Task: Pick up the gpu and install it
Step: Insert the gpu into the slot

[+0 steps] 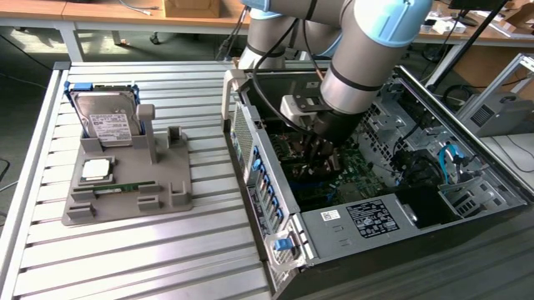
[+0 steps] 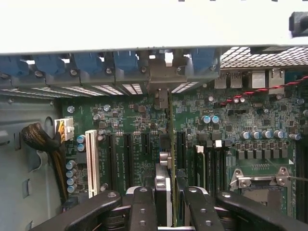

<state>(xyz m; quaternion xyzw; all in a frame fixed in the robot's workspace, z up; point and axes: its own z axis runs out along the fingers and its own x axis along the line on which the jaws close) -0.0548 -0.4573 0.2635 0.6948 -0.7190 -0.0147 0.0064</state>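
Observation:
My gripper (image 1: pixel 321 152) is down inside the open computer case (image 1: pixel 276 187), over the green motherboard (image 1: pixel 354 164). In the wrist view the gpu (image 2: pixel 172 144) appears edge-on as a thin upright card. It stands between my two black fingers (image 2: pixel 143 207), and the gripper (image 2: pixel 169 195) is shut on it. The card's metal bracket end (image 2: pixel 161 79) lies against the case's rear slot openings with their blue latches (image 2: pixel 126 62). The card's lower edge runs along the motherboard's expansion slots (image 2: pixel 129 159); whether it is seated in one I cannot tell.
On the slatted table at the exterior view's left, a grey fixture (image 1: pixel 171 187) holds a hard drive (image 1: pixel 109 122), a processor chip (image 1: pixel 96 169) and a green memory stick (image 1: pixel 125 187). A cable bundle (image 2: pixel 41 139), memory modules (image 2: pixel 199 163) and the processor socket (image 2: pixel 262 175) surround the card.

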